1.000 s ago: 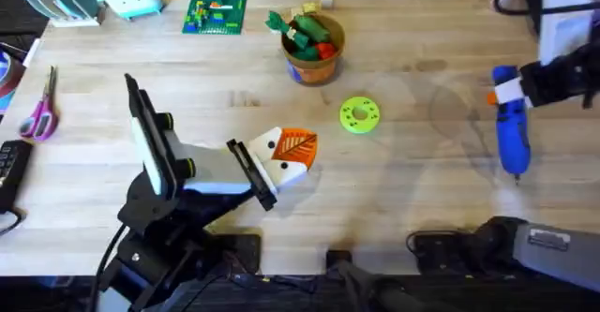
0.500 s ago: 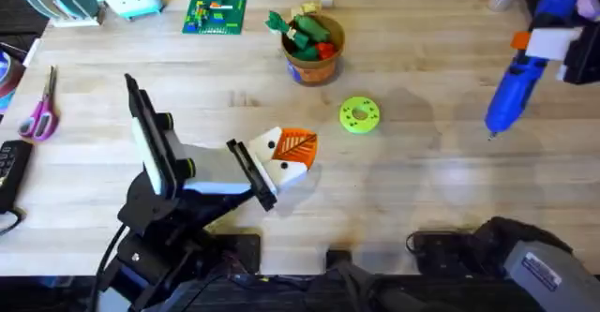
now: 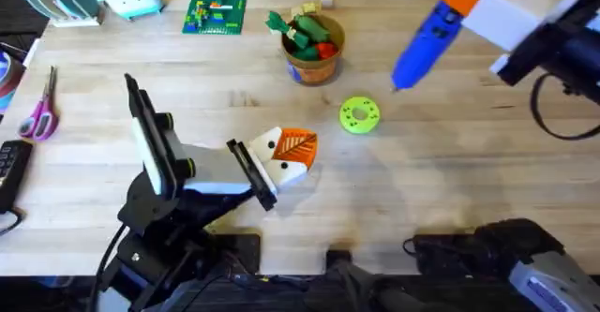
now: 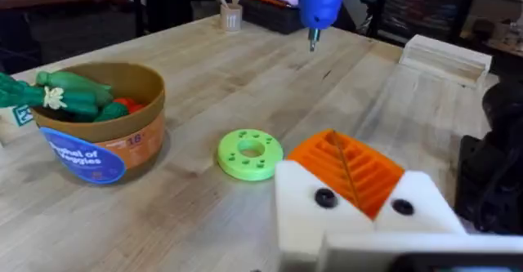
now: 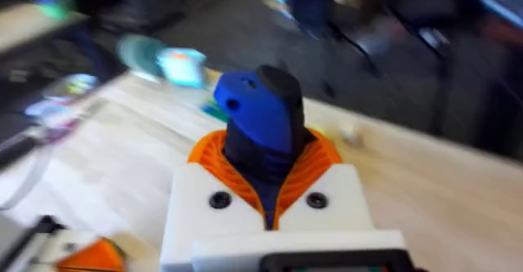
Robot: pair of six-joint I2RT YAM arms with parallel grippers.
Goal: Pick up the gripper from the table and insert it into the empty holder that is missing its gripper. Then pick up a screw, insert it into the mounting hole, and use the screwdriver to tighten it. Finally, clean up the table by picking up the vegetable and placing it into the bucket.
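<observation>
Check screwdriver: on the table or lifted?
Lifted. The right tool holds the screwdriver in the air, tip angled down toward the green disc.

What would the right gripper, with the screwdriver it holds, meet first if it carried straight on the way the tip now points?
The right gripper holds the screwdriver aloft, tip pointing down-left. Along that line the lime-green disc probably comes first, then the holder; depth is unclear.

Lab or workshop: butcher-block bench (image 3: 450,200), scissors (image 3: 42,111), dark equipment racks (image 4: 425,11) behind.
</observation>
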